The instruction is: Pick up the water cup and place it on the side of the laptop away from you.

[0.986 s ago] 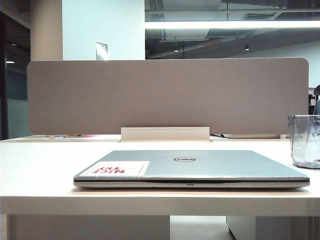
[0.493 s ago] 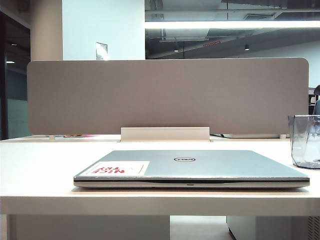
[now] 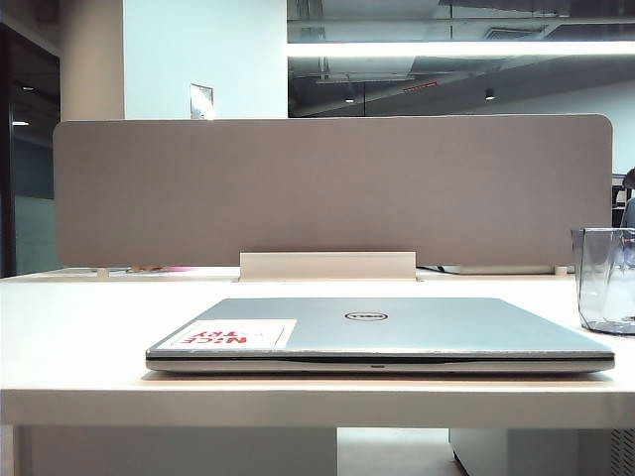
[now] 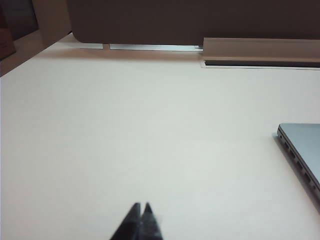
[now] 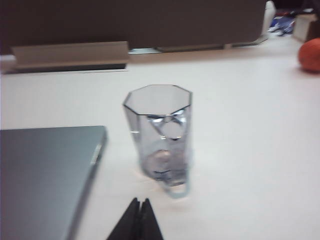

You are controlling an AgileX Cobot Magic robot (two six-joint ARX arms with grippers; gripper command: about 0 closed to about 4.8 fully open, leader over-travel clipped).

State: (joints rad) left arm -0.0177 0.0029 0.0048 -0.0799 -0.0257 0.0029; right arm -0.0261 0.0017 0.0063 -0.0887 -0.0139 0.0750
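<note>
- On the white table (image 3: pixel 79 327) I find the laptop (image 3: pixel 380 332) closed flat; the water cup (image 5: pixel 159 134) stands upright just beside its right edge, apart from it
- Left gripper (image 4: pixel 140 220): tips pressed together, empty, over bare table
- Right gripper (image 5: pixel 137 220): likewise closed, empty, just short of the cup's handle

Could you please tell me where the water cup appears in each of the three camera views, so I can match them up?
Exterior view: the water cup stands upright at the right edge, cut off by the frame, right of the laptop.
Left wrist view: not in it; only the shut left gripper and a laptop corner.
Right wrist view: centre of the picture, beyond the shut right gripper, handle toward the camera.
Shared landmark: the laptop, in all three.
</note>
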